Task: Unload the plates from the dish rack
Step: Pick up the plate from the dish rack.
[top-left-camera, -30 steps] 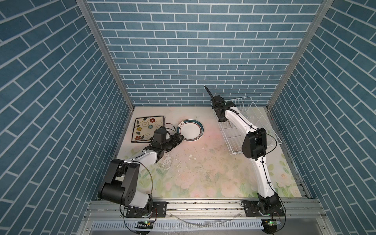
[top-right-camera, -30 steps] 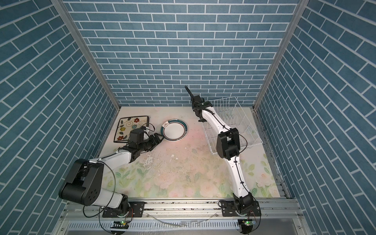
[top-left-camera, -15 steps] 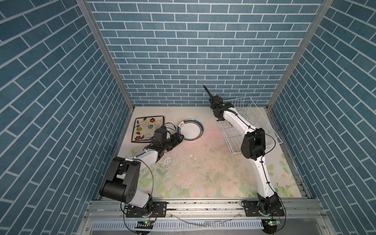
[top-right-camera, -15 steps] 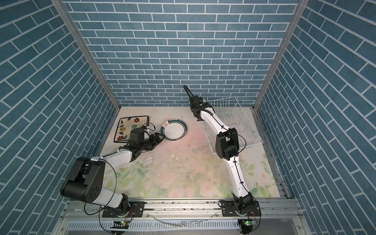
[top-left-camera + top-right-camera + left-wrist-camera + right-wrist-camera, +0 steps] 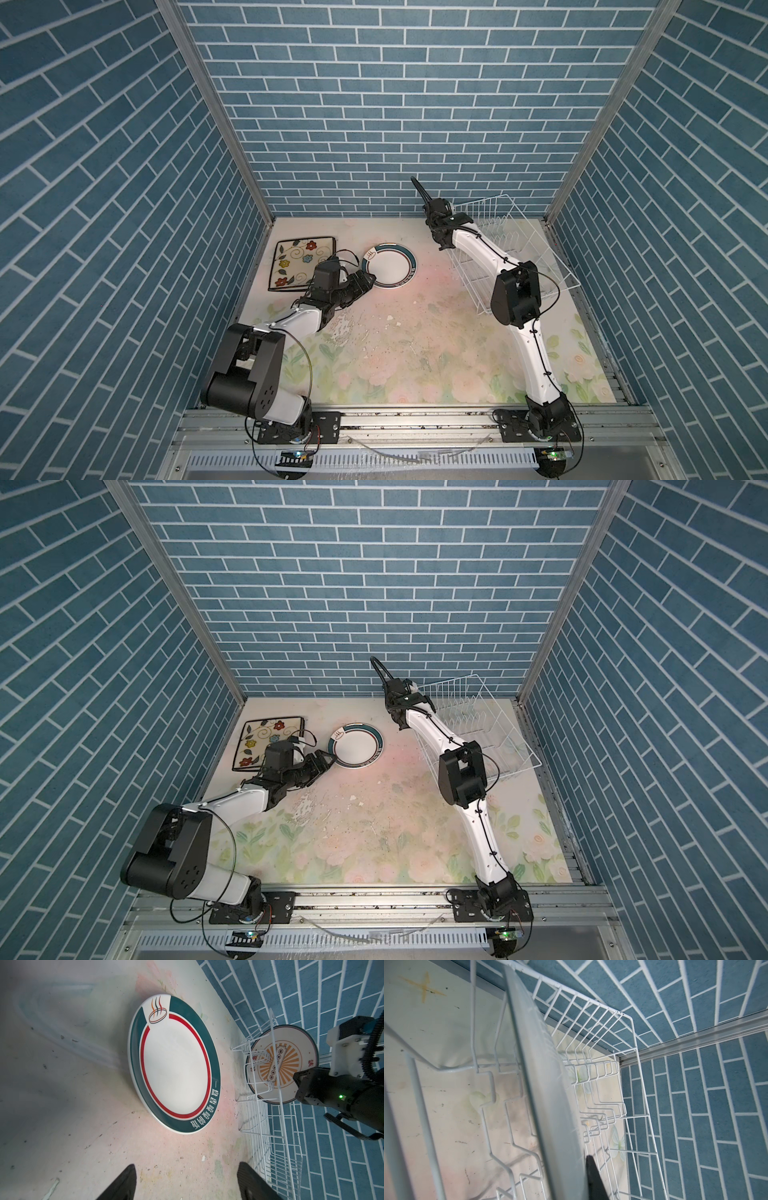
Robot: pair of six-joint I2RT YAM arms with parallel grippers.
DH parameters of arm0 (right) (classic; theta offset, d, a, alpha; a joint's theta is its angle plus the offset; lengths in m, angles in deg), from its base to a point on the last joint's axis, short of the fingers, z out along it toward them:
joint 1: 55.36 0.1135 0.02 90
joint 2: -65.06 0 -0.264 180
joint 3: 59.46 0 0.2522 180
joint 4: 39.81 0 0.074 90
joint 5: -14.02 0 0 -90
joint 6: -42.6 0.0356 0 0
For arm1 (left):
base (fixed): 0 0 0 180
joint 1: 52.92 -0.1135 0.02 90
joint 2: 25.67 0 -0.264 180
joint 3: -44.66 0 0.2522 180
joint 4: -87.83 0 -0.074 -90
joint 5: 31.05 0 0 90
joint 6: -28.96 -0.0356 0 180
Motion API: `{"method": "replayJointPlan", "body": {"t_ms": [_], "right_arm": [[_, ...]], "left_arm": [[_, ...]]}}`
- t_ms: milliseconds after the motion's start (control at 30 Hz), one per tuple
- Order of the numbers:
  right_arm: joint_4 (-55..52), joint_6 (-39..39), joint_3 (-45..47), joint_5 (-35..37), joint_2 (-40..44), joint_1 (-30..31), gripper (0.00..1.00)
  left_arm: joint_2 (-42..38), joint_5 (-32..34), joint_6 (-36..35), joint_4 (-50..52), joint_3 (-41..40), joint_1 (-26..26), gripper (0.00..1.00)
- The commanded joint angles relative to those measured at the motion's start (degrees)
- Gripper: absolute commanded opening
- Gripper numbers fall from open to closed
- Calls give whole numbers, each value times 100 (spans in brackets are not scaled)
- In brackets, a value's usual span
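Observation:
The white wire dish rack (image 5: 540,238) (image 5: 507,718) stands at the back right. A round white plate with an orange sunburst (image 5: 291,1059) stands upright between the tines at its left end. My right gripper (image 5: 299,1078) (image 5: 441,243) is shut on that plate's rim. The right wrist view shows the plate edge-on (image 5: 550,1095) with one black finger (image 5: 593,1178) pressed to it. My left gripper (image 5: 187,1184) (image 5: 368,280) hangs open and empty just short of a round teal-rimmed plate (image 5: 174,1064) (image 5: 388,270) lying flat on the table.
A square cream plate with coloured flowers (image 5: 301,264) (image 5: 270,742) lies flat at the back left, beside the left wrist. Blue brick walls close in the table on three sides. The rack's other slots (image 5: 602,1076) hold nothing that I can see.
My right gripper's jaws have closed on the sunburst plate, and its wrist has shifted slightly. The left arm has not moved.

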Motion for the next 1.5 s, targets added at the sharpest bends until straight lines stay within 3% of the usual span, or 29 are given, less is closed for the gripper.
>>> {"method": "replayJointPlan", "body": {"t_ms": [0,467,833,1033,1200,1367,1467], "right_arm": [[38,-520,243,285,340,137,0],[438,-1030,429,629,1092,298,0],[1026,-1126,1614,651,2769,491,0],[917,-18,2683,-1565,4300,475,0],[1279,678,3483,-2823,5235,442,0],[1921,1917,4448,-4864,5882,-120,0],[2330,2585,4887,-5705,5954,-456,0]], "left_arm": [[-225,16,-147,135,1,-40,78],[-1016,203,-227,680,-95,-40,78],[-1801,439,-305,1148,-170,-40,79],[-2020,289,-269,1018,-48,-13,79],[-1950,118,-131,818,133,-5,80],[-1762,-165,88,225,151,91,80],[-1654,-163,89,-4,168,240,80]]}}
